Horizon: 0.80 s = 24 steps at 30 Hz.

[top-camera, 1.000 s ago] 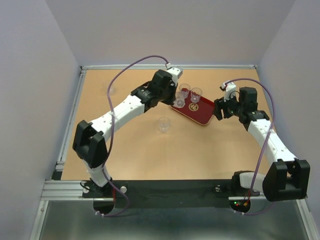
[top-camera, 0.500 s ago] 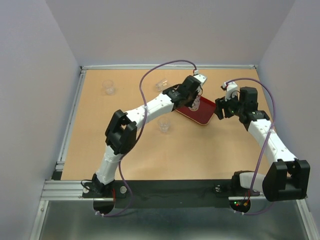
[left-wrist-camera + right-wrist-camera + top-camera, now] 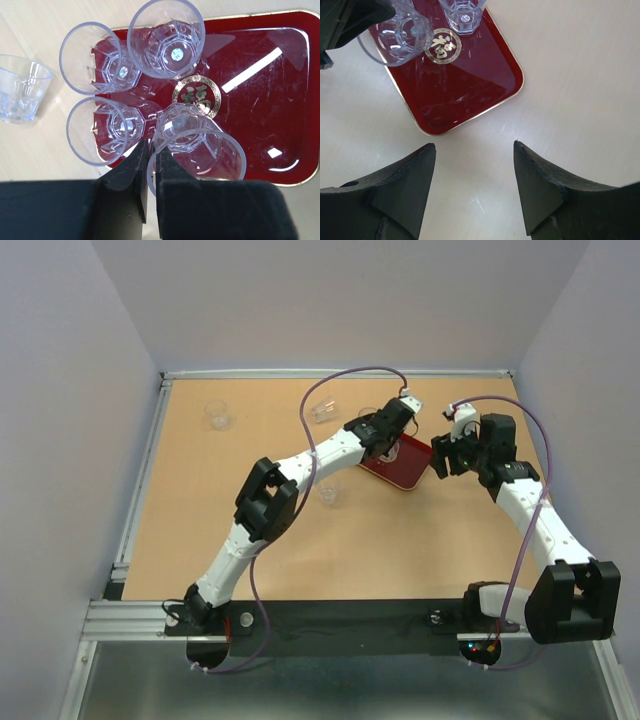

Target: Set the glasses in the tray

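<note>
Left wrist cam: my left gripper (image 3: 151, 150) clamps held glass (image 3: 196, 150) by its rim wall, over tray (image 3: 280, 75) nr emblem (image 3: 196, 95), to slot beside 3 seated glasses (image 3: 167, 37). Right gripper (image 3: 474, 145) agape, just off tray.

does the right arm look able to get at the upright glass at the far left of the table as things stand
Probably not. That glass stands across the table from the right gripper, and the left arm stretches to the tray between them.

Three small clear glass tumblers (image 3: 166, 39) are standing in the dark red rectangular tray's (image 3: 280, 90) left half; another tumbler (image 3: 20, 87) is standing on the desk (image 3: 30, 150) at far left.
</note>
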### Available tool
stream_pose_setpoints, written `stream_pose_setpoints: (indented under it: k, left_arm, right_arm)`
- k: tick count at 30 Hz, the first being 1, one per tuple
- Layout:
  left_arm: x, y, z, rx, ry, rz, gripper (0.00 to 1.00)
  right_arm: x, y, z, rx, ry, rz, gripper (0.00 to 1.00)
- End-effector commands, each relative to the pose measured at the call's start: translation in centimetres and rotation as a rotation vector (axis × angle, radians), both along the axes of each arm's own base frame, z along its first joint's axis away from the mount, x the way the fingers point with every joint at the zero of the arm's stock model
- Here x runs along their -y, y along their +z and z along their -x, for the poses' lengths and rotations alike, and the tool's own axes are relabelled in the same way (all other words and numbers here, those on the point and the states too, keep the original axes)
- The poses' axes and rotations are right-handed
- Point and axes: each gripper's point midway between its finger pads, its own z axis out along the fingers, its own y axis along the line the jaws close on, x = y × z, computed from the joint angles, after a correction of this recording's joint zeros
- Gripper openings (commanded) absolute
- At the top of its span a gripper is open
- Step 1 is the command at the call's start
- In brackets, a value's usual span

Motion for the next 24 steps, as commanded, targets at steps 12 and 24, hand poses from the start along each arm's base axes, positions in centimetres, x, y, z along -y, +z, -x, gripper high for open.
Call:
stream_pose_setpoints:
  k: [12, 24]
  left_arm:
    - [1.2, 3.3, -2.7, 0.131, 0.030, 0.029, 0.07]
    - [1.7, 1.9, -2.7, 0.113, 0.012, 0.025, 0.11]
  right_arm:
    - [0.5, 2.2, -0.8, 0.093, -0.025, -0.003, 0.69]
    - [0.6, 2.3, -0.8, 0.099, -0.025, -0.005, 0.69]
